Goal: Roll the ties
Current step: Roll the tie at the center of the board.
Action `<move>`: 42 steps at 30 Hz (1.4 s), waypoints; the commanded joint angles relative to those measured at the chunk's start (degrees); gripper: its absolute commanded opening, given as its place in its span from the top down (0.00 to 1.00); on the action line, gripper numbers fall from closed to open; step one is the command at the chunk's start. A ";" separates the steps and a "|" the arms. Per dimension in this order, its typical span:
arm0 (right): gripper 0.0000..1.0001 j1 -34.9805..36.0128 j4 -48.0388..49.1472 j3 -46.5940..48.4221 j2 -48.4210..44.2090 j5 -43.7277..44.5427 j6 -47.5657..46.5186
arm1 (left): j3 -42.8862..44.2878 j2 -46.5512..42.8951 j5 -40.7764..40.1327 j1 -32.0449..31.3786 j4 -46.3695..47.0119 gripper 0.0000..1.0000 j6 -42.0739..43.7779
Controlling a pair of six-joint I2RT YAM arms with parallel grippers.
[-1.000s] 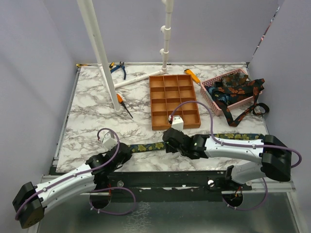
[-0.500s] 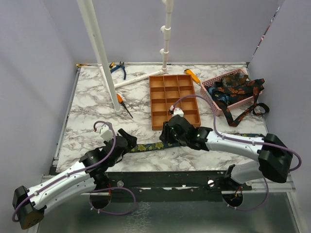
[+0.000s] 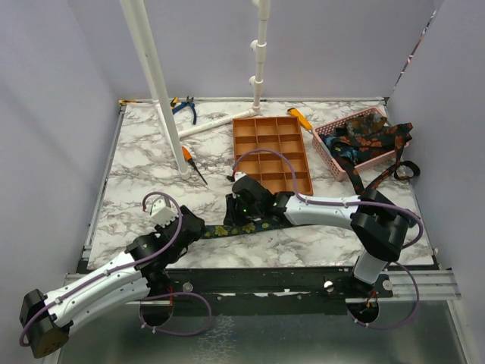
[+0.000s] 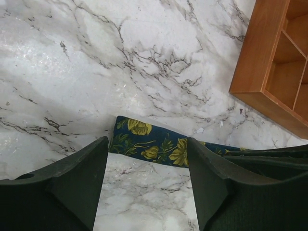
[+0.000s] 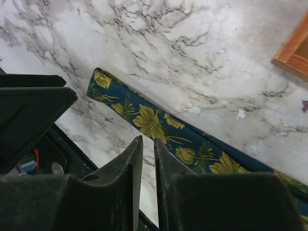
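The left claw sits low at the near left of the desk, its jaws spread wide and gripping nothing. It straddles the squared end of the tie, which lies flat on the marble between the two fingers. That is probably so the end can be pinched to start the roll. From there the tie, navy with yellow flowers, runs rightward along the near edge of the desk, laid out straight and unrolled.

The right claw hangs over the strip a little way along, near the left claw. Its jaws are drawn narrow, with only a slit between them and no fabric visible in it. Whether the tips touch the cloth cannot be told; pressing there would likely pin the strip.

Behind it stands the orange tray. Farther right, the pink basket holds the other ties in a tangle, some spilling over its rim.
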 commanded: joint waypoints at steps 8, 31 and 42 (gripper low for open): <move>0.90 0.83 -5.33 0.32 5.83 0.80 0.39 | -5.40 0.98 3.68 0.33 4.28 0.34 2.05; 0.96 0.81 -6.83 -4.04 6.91 5.81 3.14 | -5.61 8.02 0.67 0.32 7.18 0.66 3.19; 0.98 0.81 -7.27 -4.94 5.96 6.12 3.03 | -4.93 10.19 -0.08 0.29 7.06 0.86 2.94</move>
